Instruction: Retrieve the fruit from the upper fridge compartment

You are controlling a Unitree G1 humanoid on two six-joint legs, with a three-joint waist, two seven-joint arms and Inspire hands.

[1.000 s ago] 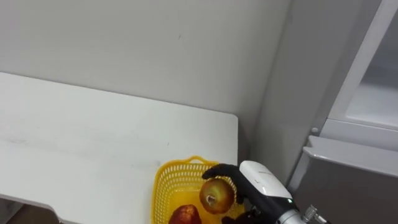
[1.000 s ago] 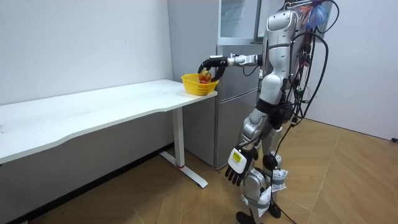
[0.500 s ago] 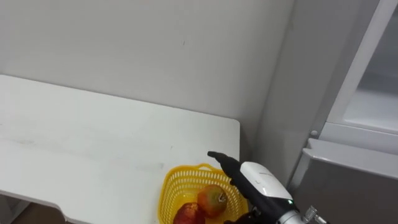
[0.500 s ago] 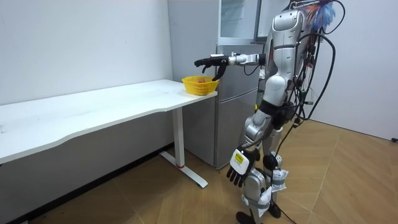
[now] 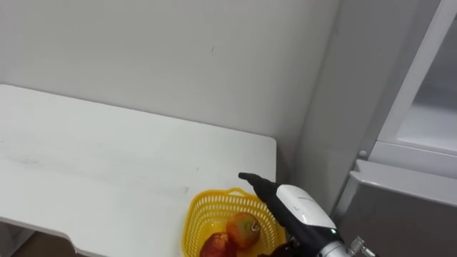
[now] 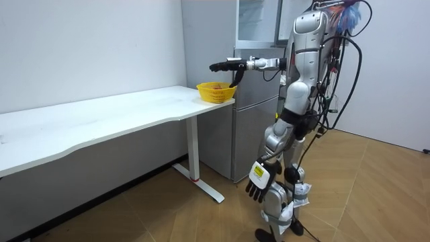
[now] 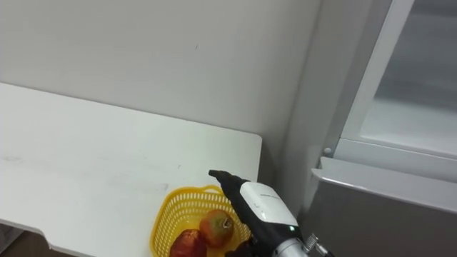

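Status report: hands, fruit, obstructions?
Right robot hand open above yellow basket. Left robot hand open, hanging low. Orange-red fruit lies in basket. Nothing blocking.

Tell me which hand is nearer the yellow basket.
Right. The right hand hovers open just above the yellow basket; the left hand hangs low beside the robot's thigh, well below the table.

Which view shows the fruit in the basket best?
The right eye view: the orange fruit and red fruit lie in the yellow basket, clear of the open right hand. The left eye view crops the red fruit more at the bottom. In the room view they are a speck in the basket.
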